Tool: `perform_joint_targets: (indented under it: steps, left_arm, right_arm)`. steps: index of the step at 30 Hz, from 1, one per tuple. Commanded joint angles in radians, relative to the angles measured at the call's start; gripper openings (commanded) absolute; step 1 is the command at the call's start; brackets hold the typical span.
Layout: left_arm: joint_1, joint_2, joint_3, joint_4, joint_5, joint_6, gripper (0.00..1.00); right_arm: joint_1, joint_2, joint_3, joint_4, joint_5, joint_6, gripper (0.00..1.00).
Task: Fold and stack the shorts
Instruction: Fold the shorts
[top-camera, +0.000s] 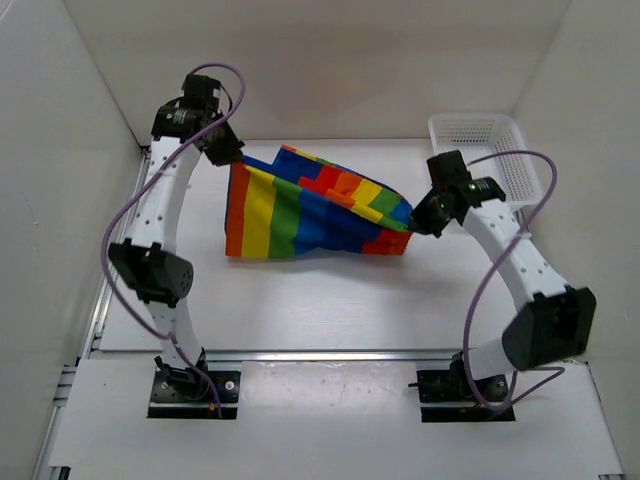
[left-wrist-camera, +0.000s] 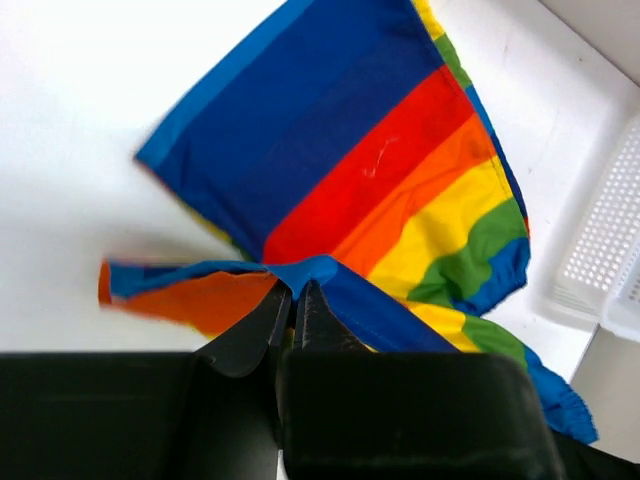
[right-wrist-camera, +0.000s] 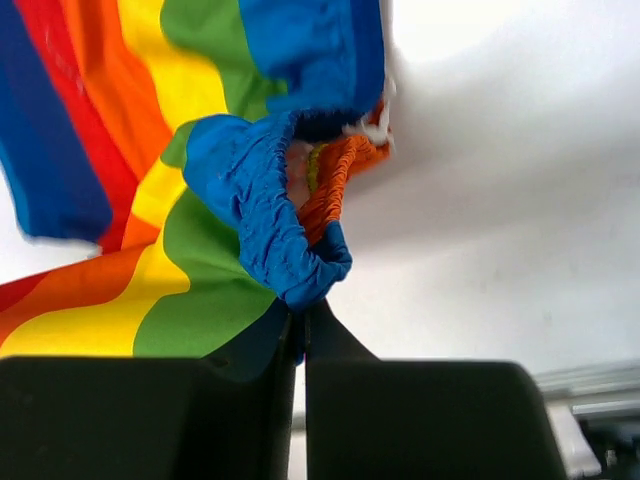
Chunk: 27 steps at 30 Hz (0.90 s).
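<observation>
The left gripper and right gripper each clamp thin rainbow-striped fabric shorts, seemingly lifted partly off the white table. Plain white walls surround it.

Thin matt cloth shorts, white mesh-plastic basket

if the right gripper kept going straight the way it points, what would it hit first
The shorts: the right gripper is shut on their bunched blue edge, which fills the line ahead. Past it probably the table, depth unclear.

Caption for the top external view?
Left gripper and right gripper stretch thin rainbow-striped fabric shorts over the white table, white mesh basket far right.
</observation>
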Motion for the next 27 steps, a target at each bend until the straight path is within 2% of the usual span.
perform_joint_targets:
  steps: [1, 11, 16, 17, 18, 20, 21, 23, 24, 27]
  left_arm:
    - [0.016, 0.086, 0.190, 0.052, -0.068, 0.066, 0.10]
    - [0.016, 0.380, 0.383, 0.233, 0.004, 0.108, 0.10]
    - [0.007, 0.544, 0.537, 0.349, 0.022, 0.083, 0.10]
    - [0.006, 0.599, 0.568, 0.379, 0.022, 0.083, 0.10]
    - [-0.003, 0.624, 0.597, 0.409, 0.022, 0.083, 0.10]
    - [-0.015, 0.661, 0.654, 0.486, 0.013, 0.071, 0.10]
    - [-0.029, 0.661, 0.654, 0.505, 0.001, 0.071, 0.20]
    - [-0.041, 0.641, 0.627, 0.540, 0.001, 0.104, 0.58]
    - [-0.041, 0.632, 0.627, 0.540, -0.010, 0.117, 1.00]
    - [-0.029, 0.548, 0.517, 0.540, -0.010, 0.152, 1.00]
  right_arm:
    - [-0.046, 0.107, 0.121, -0.015, 0.117, -0.107, 0.00]
    - [-0.124, 0.438, 0.362, 0.027, 0.163, -0.150, 0.00]
    - [-0.133, 0.617, 0.559, 0.054, 0.181, -0.180, 0.00]
    - [-0.133, 0.688, 0.647, 0.054, 0.181, -0.180, 0.01]
    - [-0.133, 0.719, 0.692, 0.054, 0.160, -0.199, 0.10]
    - [-0.133, 0.757, 0.752, 0.054, 0.129, -0.208, 0.37]
    - [-0.133, 0.757, 0.761, 0.054, 0.116, -0.208, 0.58]
    - [-0.103, 0.713, 0.730, 0.088, 0.126, -0.222, 0.73]
    - [-0.093, 0.693, 0.685, 0.099, 0.140, -0.234, 0.79]
    - [-0.070, 0.610, 0.618, 0.128, 0.169, -0.234, 0.80]
